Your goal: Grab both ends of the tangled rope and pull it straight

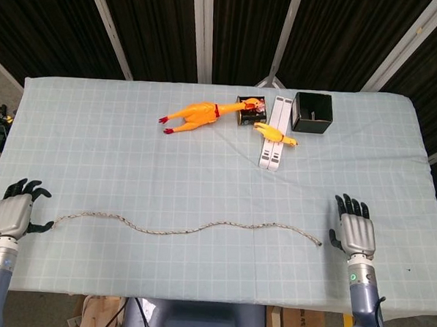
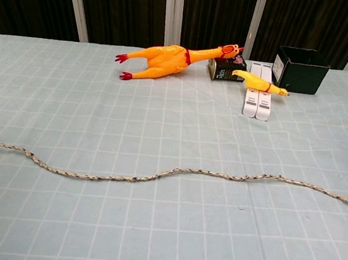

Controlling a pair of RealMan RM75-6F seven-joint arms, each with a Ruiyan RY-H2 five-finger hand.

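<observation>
The rope (image 1: 189, 226) lies on the pale checked tablecloth (image 1: 203, 170) in a gently wavy line near the front edge; the chest view shows the rope (image 2: 155, 175) running almost across the frame. My left hand (image 1: 12, 213) hovers at the rope's left end with fingers spread, and no grip on the end shows. My right hand (image 1: 355, 231) is just right of the rope's right end, fingers spread, with a small gap between hand and rope. Only a dark sliver of the right hand shows at the chest view's right edge.
At the back of the table lie a large yellow rubber chicken (image 1: 195, 115), a small dark box (image 1: 250, 109), a smaller rubber chicken (image 1: 275, 133) over two white bars (image 1: 275, 133), and an open black box (image 1: 312, 113).
</observation>
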